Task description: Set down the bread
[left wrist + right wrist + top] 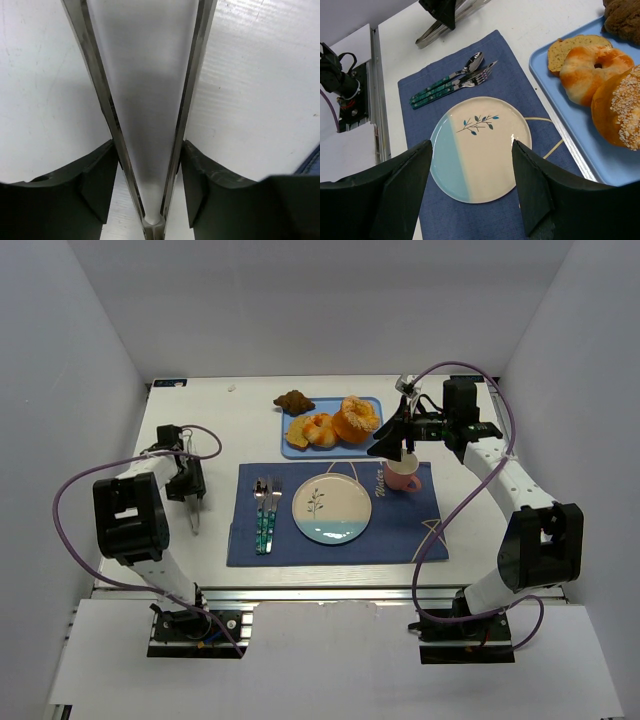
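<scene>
Several breads lie on the blue tray (330, 452): a seeded bagel (358, 420) (620, 112), a glazed ring (312, 430) (587, 75), a slice (560, 50) and a dark brown piece (293, 400) at the tray's far edge. My right gripper (392, 440) (471, 150) hangs open and empty, just right of the tray and above the plate (480, 150). My left gripper (190, 490) (148, 165) rests low at the table's left. Its fingers (97, 185) press on both arms of the metal tongs (102, 100) (194, 518).
A blue placemat (410, 530) carries the blue-and-cream plate (331, 508), a spoon, a knife and a fork to its left, and a pink cup (402, 475) under my right arm. White walls enclose the table on three sides.
</scene>
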Controlling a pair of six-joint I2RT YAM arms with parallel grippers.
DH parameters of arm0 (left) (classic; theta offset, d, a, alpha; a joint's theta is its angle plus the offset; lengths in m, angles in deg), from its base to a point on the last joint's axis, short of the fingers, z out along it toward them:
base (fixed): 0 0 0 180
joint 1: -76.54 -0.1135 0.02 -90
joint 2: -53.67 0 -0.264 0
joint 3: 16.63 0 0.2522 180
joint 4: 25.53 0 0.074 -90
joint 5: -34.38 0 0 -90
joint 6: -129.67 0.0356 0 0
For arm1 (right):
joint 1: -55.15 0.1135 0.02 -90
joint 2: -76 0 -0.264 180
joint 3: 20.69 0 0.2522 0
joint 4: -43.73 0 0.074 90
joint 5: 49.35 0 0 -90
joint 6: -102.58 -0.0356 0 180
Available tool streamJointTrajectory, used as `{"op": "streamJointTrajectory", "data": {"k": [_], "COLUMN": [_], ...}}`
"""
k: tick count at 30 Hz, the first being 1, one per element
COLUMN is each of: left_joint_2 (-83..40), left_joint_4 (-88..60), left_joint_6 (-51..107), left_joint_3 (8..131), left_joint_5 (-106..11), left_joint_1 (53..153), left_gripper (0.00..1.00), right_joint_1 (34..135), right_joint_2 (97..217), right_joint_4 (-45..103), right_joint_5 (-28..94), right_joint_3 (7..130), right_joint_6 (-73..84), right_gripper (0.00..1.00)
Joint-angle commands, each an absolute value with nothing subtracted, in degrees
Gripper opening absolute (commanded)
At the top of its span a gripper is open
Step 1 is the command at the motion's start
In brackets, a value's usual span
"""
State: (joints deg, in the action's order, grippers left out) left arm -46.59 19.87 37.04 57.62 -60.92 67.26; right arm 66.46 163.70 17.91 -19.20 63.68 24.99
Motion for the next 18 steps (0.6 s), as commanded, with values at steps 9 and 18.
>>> {"op": "streamJointTrajectory", "data": {"k": [9,18], "left_joint_2": [-40.9,-36.9], "left_joint_4": [18.4,20.6], "left_joint_6": [34.6,23.5], "left_joint_3": [59.3,72.0], "left_joint_5": [-50.0,-27.1], "left_joint_1": [65.6,72.4], "left_gripper": [0.05,0.29], "right_joint_1": [65.9,65.3], "right_joint_2": [162.7,163.1], "right_joint_4": [16.8,17.1], "right_joint_5": [-19.0,-19.4], "right_joint_3": [65.5,65.9], "right_joint_6": [25.9,26.0], "right_gripper": [0.71,0.71]}}
